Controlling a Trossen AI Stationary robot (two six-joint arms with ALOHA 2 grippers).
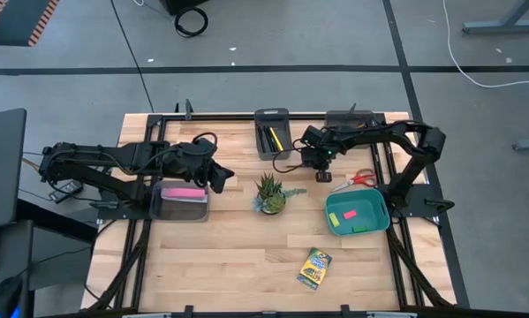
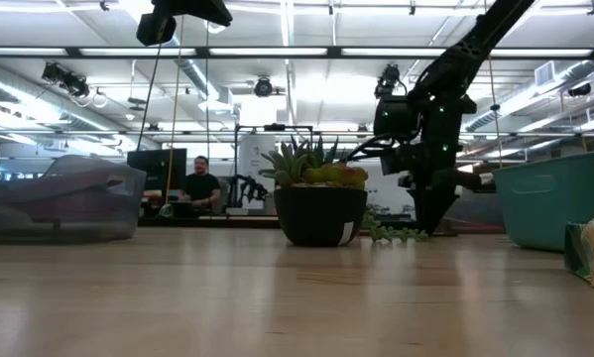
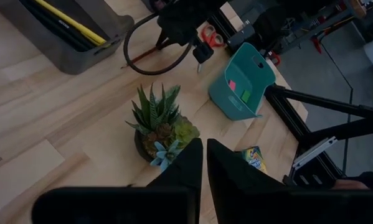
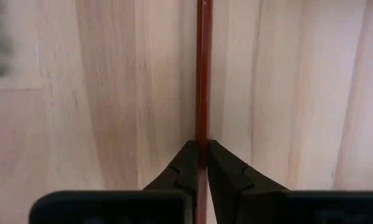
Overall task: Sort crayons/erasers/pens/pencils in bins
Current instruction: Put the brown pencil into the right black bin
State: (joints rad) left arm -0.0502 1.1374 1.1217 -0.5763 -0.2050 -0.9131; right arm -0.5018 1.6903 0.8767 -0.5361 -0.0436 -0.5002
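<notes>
1. We read the step as picking up a pencil. The right gripper is down at the table just right of the potted plant, its two fingers pressed together on a thin red pencil that lies flat on the wood.
2. The left gripper hangs just right of the grey bin at the left, fingers together and holding nothing. A long pink bar lies in that bin.
3. The far dark bin holds black and yellow pens. The teal bin at the right holds small red-pink and green erasers.
4. The crayon box lies loose on the near side of the table, right of centre.
5. Next, in our judgement: lift the pencil clear, carry it to its bin and let go. Which bin takes pencils we cannot tell.
6. Writing: the crayon box is printed, but we cannot read any of it. Red-handled scissors lie beside the right arm.
</notes>
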